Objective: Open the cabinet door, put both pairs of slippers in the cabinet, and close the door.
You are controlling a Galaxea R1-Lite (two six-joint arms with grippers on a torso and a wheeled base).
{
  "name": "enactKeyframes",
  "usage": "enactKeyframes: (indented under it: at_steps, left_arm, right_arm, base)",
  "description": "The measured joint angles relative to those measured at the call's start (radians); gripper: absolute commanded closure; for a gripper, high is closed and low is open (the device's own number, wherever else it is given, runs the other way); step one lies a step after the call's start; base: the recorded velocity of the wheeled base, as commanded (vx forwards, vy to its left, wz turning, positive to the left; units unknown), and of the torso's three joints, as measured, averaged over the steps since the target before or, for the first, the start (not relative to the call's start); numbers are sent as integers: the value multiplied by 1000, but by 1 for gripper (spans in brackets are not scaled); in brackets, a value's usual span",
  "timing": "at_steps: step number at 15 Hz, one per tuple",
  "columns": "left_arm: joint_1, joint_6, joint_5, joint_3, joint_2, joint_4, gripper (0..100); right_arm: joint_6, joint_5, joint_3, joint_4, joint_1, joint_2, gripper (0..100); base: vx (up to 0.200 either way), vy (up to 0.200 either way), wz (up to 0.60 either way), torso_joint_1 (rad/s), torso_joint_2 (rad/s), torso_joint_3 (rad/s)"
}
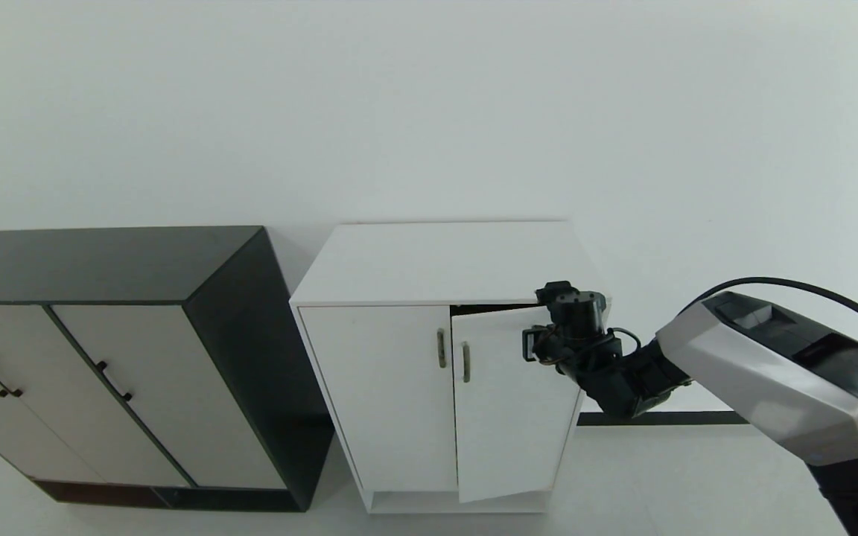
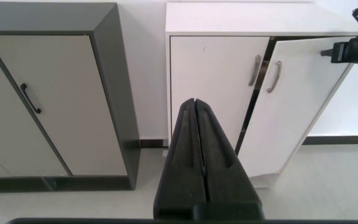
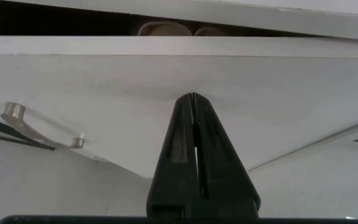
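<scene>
The white cabinet (image 1: 429,260) stands in the middle against the wall. Its right door (image 1: 511,417) hangs a little ajar, the left door shut. My right gripper (image 1: 530,345) is shut, with its tips (image 3: 193,98) at the upper outer face of the ajar door (image 3: 104,81), away from the handle (image 3: 42,127). Through the gap above the door edge, beige slippers (image 3: 164,28) lie inside the cabinet. My left gripper (image 2: 194,102) is shut and empty, held back from the cabinet (image 2: 216,68) and facing its front.
A black cabinet with pale doors (image 1: 109,372) stands just left of the white one, a narrow gap between them. Bare floor (image 1: 660,484) lies in front and to the right. A dark baseboard strip (image 1: 697,418) runs along the wall.
</scene>
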Motion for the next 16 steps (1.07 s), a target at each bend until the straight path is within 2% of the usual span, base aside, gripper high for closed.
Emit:
enactKeyframes:
  at_steps: [16]
  left_arm:
    - [0,0,0,0,0,0,100]
  right_arm:
    - [-16,0,-74,32,-16,45,100]
  base:
    - [0,0,0,0,0,0]
